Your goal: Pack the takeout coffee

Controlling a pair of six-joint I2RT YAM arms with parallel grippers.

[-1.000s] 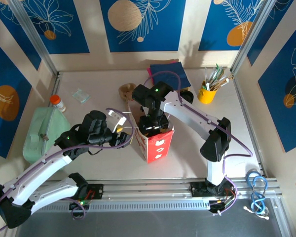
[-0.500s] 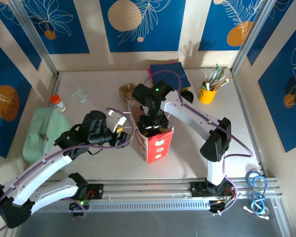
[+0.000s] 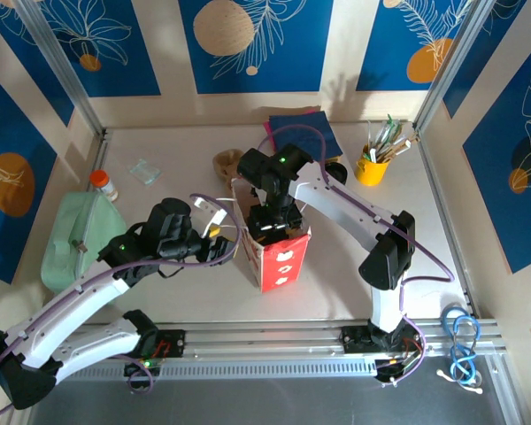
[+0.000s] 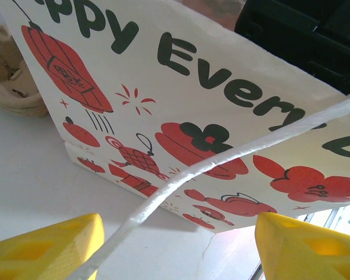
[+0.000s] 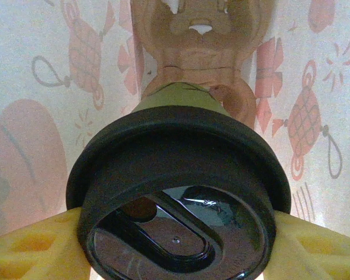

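Observation:
The takeout coffee (image 5: 176, 175) shows its black lid from above, with my right gripper (image 5: 178, 233) shut on it, a yellow finger (image 5: 29, 245) pressed to each side. It hangs inside the red-and-white paper bag (image 3: 279, 261), over a brown pulp carrier (image 5: 201, 46) at the bag's bottom. From the top camera, the right gripper (image 3: 270, 226) reaches down into the bag's mouth. My left gripper (image 4: 181, 245) is open beside the bag's printed side (image 4: 163, 105), and the white rope handle (image 4: 221, 160) runs loosely between its fingers.
A yellow pot of utensils (image 3: 372, 164) and a blue cloth (image 3: 305, 133) stand at the back. A green pouch (image 3: 75, 239) and an orange-capped bottle (image 3: 104, 184) are at the left. A brown pulp piece (image 3: 226, 164) lies behind the bag.

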